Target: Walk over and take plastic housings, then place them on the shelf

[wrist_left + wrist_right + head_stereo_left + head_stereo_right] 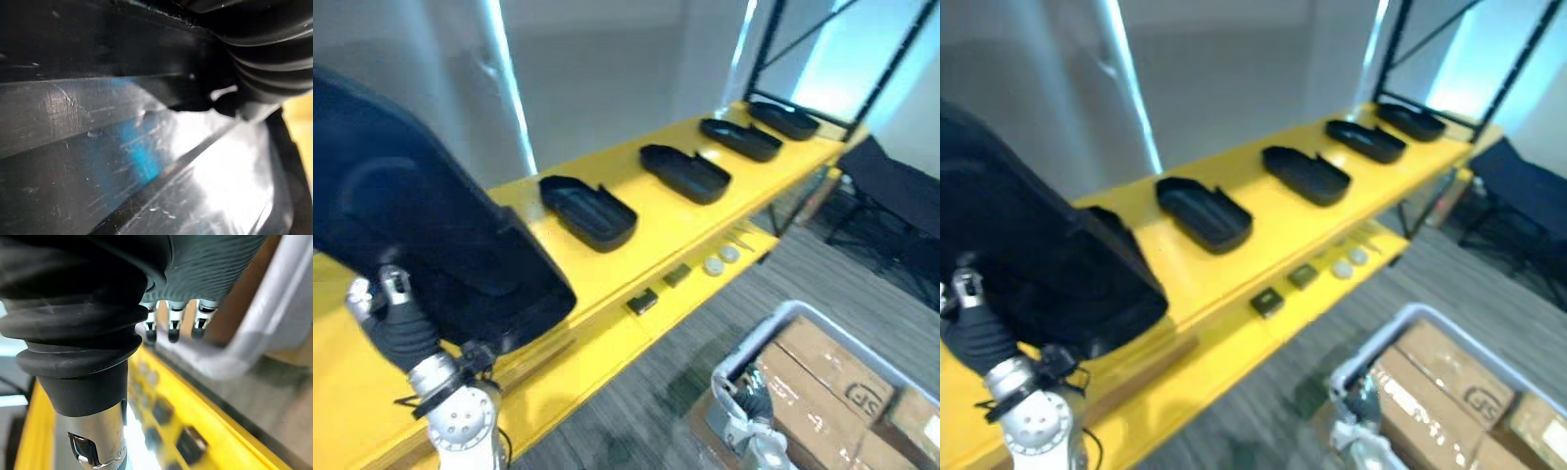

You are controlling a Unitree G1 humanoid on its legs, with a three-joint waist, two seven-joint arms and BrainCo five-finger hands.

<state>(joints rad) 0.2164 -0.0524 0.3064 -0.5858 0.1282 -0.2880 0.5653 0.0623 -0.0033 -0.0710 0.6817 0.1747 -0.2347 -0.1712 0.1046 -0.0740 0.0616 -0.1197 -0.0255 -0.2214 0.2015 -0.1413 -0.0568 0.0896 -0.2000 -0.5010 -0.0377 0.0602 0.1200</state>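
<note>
closest up is a big black plastic housing (pixel 431 225) carried by the left hand (pixel 399 328) over the near end of the yellow shelf (pixel 666 230). can't tell how its fingers sit, they're hidden behind the housing. five more housings (pixel 587 211) lie apart in a row along the shelf top, with small parts (pixel 643 302) on the lower ledge. the right hand (pixel 170 328) hangs relaxed and holds nothing, by a white bin (pixel 793 311) of cardboard boxes (pixel 832 377).
</note>
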